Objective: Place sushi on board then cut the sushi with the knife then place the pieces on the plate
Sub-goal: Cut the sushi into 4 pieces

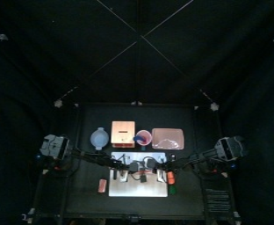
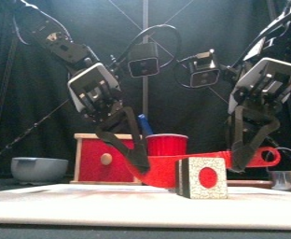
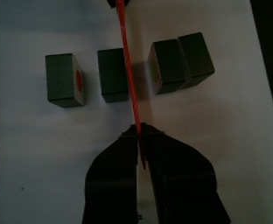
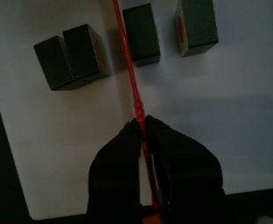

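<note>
I see left gripper (image 3: 136, 133) and right gripper (image 4: 145, 127) both clamped on knife (image 3: 127, 70), blade crosswise to sushi (image 3: 66, 79) row, beside the touching pair (image 3: 180, 63).

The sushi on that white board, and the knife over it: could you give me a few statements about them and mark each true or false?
1. Four sushi blocks lie on the white board. True.
2. Every block stands apart from the others. False: two of them touch side by side.
3. The knife in use is blue. False: it is a red knife.
4. The left gripper and the right gripper are both shut on the knife. True.
5. The pink tray already holds sushi pieces. False: no block shows on it.
</note>
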`<state>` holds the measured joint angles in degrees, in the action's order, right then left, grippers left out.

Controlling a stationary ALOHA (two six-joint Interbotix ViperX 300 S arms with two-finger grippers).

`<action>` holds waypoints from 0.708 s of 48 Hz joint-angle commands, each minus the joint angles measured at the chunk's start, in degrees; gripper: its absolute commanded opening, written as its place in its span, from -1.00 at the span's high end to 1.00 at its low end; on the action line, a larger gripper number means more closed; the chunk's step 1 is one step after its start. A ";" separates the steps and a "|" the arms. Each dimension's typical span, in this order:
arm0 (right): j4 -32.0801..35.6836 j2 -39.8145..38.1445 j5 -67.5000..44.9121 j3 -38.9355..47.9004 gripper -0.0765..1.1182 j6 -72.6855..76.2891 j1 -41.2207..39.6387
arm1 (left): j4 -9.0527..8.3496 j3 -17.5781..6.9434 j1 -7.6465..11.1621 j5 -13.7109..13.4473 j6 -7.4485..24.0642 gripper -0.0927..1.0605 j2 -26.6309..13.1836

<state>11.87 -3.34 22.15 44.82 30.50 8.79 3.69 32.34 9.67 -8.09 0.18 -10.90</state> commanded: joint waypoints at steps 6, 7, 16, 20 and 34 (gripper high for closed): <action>-1.05 -5.10 1.32 -1.05 0.22 0.62 0.35 | 0.00 -1.58 1.41 -5.27 0.09 0.08 4.66; -1.14 -5.27 1.32 -1.05 0.22 0.62 0.62 | 0.00 -1.76 1.49 -5.36 0.00 0.08 4.92; -2.37 -5.98 1.05 -1.58 0.22 0.62 2.81 | 0.09 -2.90 3.52 -5.45 0.00 0.08 5.27; -3.08 -5.89 0.97 -1.58 0.22 0.62 3.78 | 0.26 -3.25 4.22 -5.45 -0.09 0.08 4.75; -4.48 -5.36 0.88 -1.49 0.22 0.62 5.01 | 2.20 -3.87 5.54 -5.45 -0.09 0.08 3.69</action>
<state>7.47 -7.47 22.76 43.68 30.76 13.89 5.36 29.36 13.62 -13.27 0.00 -7.65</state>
